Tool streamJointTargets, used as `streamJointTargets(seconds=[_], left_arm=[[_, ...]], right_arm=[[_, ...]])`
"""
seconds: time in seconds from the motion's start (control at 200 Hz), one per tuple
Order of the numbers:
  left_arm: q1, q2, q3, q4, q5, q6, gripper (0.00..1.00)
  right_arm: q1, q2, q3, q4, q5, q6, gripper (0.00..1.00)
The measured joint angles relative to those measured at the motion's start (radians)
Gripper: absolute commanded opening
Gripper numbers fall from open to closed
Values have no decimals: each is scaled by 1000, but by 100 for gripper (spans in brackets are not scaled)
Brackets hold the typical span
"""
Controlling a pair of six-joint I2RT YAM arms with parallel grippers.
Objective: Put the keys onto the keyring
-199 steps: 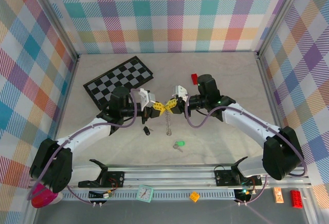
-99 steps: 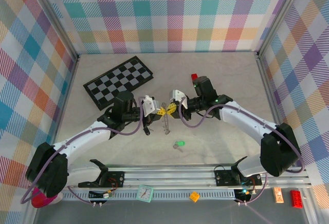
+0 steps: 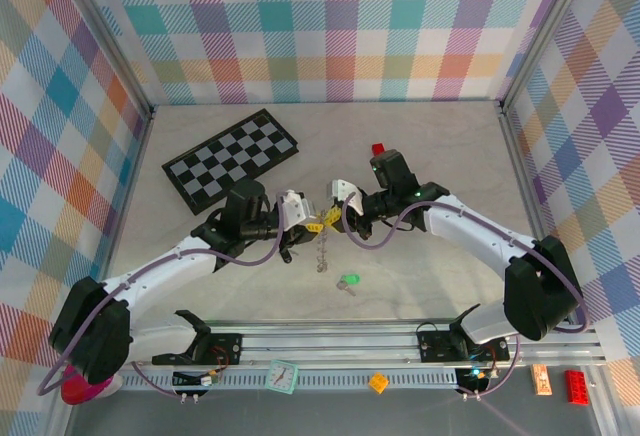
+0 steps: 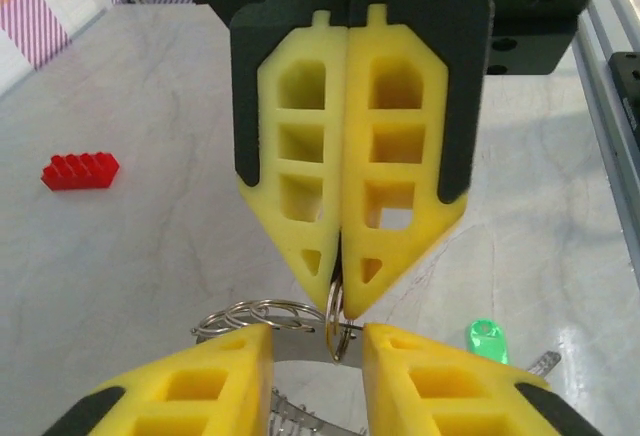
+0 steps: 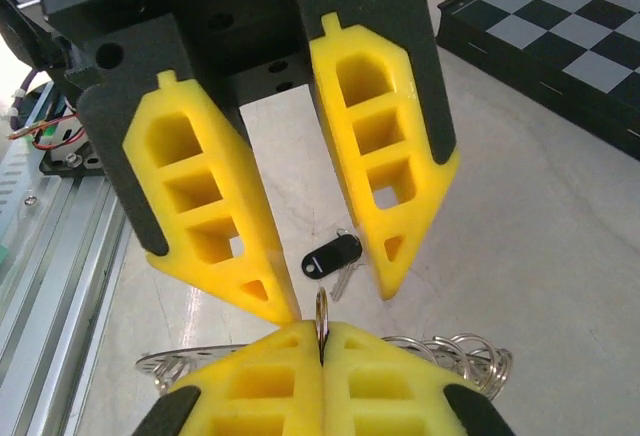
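The pale marbled surface is being enclosed on three sides by walls covered in pastel plaid fabric. The wall panels are being framed by aluminium profiles. The near edge is being bounded by a metal rail. Even, diffuse light is being cast throughout.
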Motion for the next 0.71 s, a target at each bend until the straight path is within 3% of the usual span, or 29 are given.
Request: streamJointTargets(seconds=[0.18,0.32,0.705], left_arm=[[2,-98,-152,166,1,-112,37],[10,-150,-261,320,2,-229,31],[15,-78,-320,668,54,-423,28]], right_arm=[[0,-18,-27,42,-26,11,0],[0,-36,-48,93,-63,39,0],[0,-69,-118,288,-149,156,0]])
